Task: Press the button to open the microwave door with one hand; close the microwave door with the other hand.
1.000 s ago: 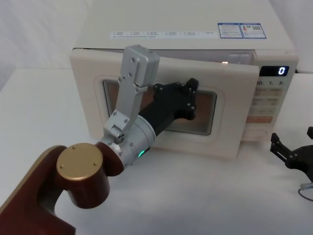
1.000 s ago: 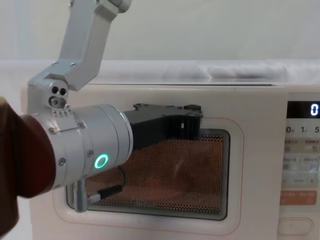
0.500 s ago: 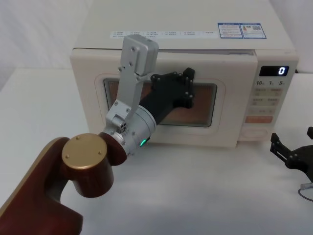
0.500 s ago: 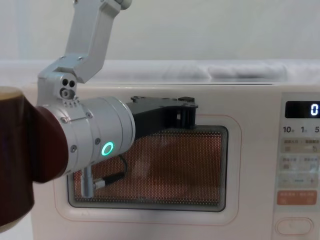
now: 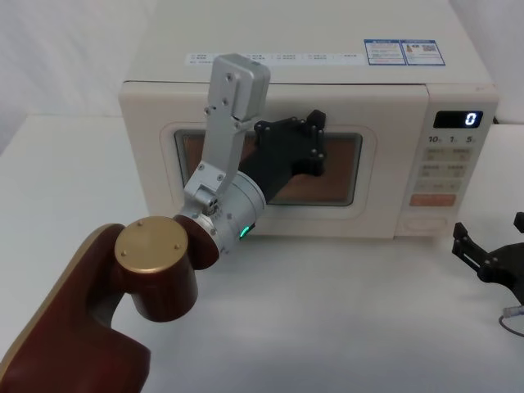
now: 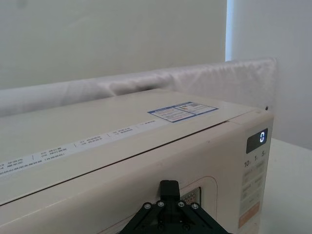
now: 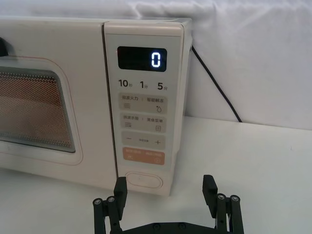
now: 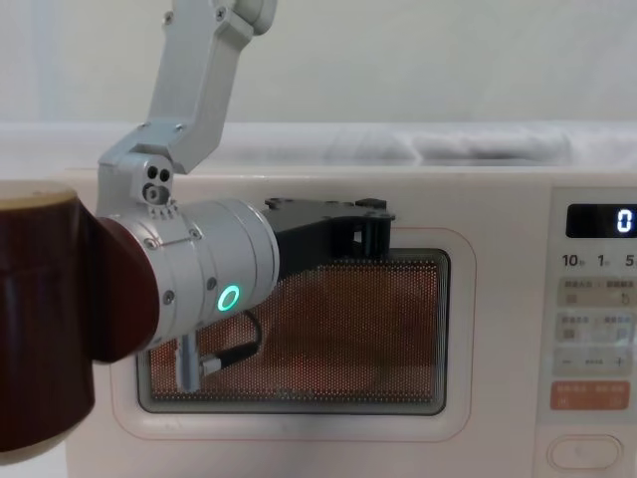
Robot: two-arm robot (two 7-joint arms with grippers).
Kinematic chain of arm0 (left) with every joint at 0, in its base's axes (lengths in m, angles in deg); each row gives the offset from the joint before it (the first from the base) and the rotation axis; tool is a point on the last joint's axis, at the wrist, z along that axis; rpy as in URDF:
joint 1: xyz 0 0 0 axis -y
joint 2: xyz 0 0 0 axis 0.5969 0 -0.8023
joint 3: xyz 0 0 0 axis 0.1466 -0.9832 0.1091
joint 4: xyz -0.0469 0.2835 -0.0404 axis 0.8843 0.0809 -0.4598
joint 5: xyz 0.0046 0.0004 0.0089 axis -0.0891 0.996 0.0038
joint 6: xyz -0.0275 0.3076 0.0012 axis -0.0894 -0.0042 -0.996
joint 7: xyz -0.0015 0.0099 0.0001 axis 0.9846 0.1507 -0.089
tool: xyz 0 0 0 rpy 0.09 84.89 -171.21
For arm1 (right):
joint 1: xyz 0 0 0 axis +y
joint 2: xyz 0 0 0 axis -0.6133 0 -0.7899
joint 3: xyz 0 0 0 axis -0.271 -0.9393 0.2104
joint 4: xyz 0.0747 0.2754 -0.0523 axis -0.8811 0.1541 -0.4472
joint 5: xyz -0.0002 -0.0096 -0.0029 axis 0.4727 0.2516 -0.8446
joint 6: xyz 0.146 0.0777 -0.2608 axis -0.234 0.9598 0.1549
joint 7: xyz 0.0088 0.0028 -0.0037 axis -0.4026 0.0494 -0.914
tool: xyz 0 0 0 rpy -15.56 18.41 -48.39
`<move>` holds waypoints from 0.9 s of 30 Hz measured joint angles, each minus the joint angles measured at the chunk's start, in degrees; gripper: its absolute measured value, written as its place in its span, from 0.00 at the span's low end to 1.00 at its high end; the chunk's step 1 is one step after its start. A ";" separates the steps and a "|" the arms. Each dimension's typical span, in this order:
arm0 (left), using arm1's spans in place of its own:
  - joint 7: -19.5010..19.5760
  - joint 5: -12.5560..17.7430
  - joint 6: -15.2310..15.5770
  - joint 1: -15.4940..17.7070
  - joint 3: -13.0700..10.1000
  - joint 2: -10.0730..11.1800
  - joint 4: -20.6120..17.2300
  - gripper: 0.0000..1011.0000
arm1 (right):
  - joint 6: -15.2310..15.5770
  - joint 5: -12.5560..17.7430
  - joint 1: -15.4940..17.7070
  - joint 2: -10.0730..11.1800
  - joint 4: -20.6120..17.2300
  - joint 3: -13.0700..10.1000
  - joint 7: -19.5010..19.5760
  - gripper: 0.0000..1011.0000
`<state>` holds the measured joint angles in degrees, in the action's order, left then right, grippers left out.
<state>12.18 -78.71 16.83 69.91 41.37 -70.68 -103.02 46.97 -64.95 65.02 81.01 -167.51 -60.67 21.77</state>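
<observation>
The cream microwave door [image 5: 151, 168] with its dark window [image 8: 338, 329] lies flush with the oven front. My left gripper [image 5: 315, 141], on the silver arm with the green ring light [image 8: 230, 297], rests against the upper part of the window with its fingers together. From the left wrist its tip [image 6: 169, 186] sits against the door's top. The wide cream button [image 7: 144, 180] is at the bottom of the control panel, below the orange key. My right gripper [image 7: 165, 192] stands open low over the table, a short way in front of the button and not touching it.
The control panel's display [image 5: 458, 119] reads 0. A dark cable [image 7: 214, 80] runs down behind the microwave's right side, and a thin wire [image 5: 512, 315] runs from my right gripper at the far right. My left arm's brown elbow [image 5: 151, 266] fills the lower left.
The door swung from ajar to flush shut as my left gripper moved in toward the oven with it. The right gripper has stayed where it was.
</observation>
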 joint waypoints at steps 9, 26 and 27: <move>0.26 0.47 0.35 0.01 0.50 -0.56 0.35 0.00 | 0.00 0.00 0.00 0.00 0.00 0.00 0.00 0.99; 4.09 -2.14 0.92 -5.67 0.03 3.26 -7.94 0.00 | 0.00 0.00 0.00 0.00 0.00 0.00 0.00 0.99; 4.12 -2.39 0.82 -6.69 -0.03 3.73 -8.92 0.00 | 0.00 0.00 0.00 0.00 0.00 0.00 0.00 0.99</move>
<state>16.30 -81.10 17.65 63.23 41.34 -66.94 -111.94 46.97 -64.95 65.02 81.01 -167.51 -60.67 21.77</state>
